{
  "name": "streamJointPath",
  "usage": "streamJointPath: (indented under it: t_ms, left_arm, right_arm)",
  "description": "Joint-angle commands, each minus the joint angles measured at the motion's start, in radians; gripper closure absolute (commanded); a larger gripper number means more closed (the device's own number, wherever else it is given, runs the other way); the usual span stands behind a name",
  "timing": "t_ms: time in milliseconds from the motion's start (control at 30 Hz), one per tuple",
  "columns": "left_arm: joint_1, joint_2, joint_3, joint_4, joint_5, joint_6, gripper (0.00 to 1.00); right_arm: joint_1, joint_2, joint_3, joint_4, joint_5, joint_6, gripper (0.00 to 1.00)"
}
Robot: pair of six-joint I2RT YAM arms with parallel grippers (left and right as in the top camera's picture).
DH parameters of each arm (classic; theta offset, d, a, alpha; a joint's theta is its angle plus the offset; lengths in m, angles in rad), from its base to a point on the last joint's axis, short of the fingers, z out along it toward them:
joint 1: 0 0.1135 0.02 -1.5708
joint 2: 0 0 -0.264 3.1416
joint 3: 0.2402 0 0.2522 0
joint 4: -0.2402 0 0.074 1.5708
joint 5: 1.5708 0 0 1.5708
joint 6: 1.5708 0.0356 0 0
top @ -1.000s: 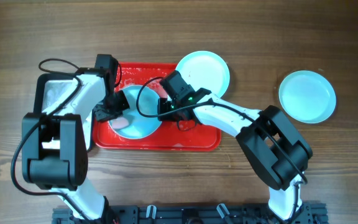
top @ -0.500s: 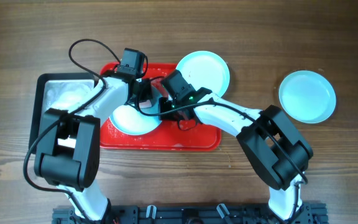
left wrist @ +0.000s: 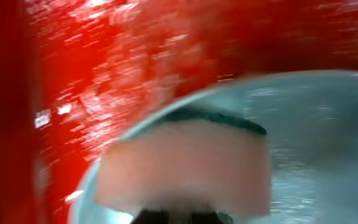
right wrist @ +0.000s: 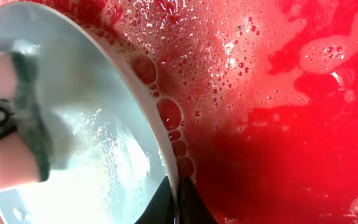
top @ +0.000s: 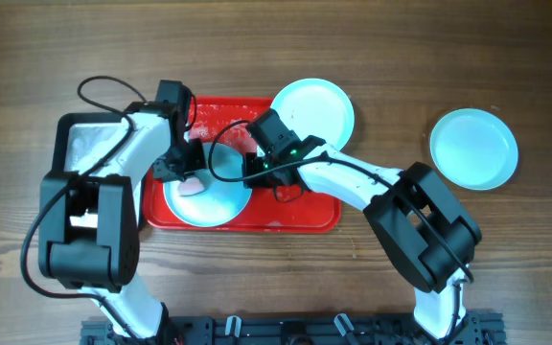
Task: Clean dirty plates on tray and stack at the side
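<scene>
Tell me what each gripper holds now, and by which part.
The right gripper pinches the plate on the tray by its rim. The left gripper holds a pink sponge, seemingly by its near end.

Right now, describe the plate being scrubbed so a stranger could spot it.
Find the red tray in the middle of the wooden table. In its left half lies a wet, soapy turquoise plate. Only this one has a pink sponge on it; the second plate overlaps the tray's top right corner, the third plate sits alone far right.
</scene>
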Motion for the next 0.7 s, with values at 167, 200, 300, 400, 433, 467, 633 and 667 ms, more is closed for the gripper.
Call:
streamJointPath:
  t_ms: [167,200,300,400,433,467,633,667]
  left_arm:
    - [0.044,0.048,-0.054,-0.114,-0.485,-0.284,0.96]
    - [0.043,0.045,-0.054,-0.120,-0.508,-0.306,0.96]
    - [0.040,0.024,-0.045,-0.137,-0.546,-0.370,0.96]
    - [0.040,-0.006,-0.021,-0.151,-0.546,-0.389,0.96]
    - [0.040,-0.023,-0.004,-0.156,-0.546,-0.389,0.96]
    - [0.040,-0.033,0.006,-0.161,-0.546,-0.389,0.96]
    - [0.032,-0.110,0.078,-0.203,-0.545,-0.388,0.96]
    - [0.027,-0.126,0.090,-0.212,-0.544,-0.388,0.96]
  right_arm:
    - [-0.011,0.062,-0.034,-0.024,-0.002,-0.006,0.96]
    - [-0.011,0.062,-0.034,-0.024,-0.005,-0.008,0.96]
    - [-0.011,0.062,-0.034,-0.023,-0.016,-0.011,0.96]
    - [-0.013,0.062,-0.034,-0.024,-0.016,-0.011,0.96]
    - [-0.015,0.062,-0.034,-0.024,-0.016,-0.011,0.96]
    - [-0.015,0.062,-0.034,-0.024,-0.016,-0.011,0.96]
    - [-0.015,0.062,-0.034,-0.024,-0.016,-0.011,0.96]
    - [-0.015,0.062,-0.034,-0.024,-0.016,-0.011,0.96]
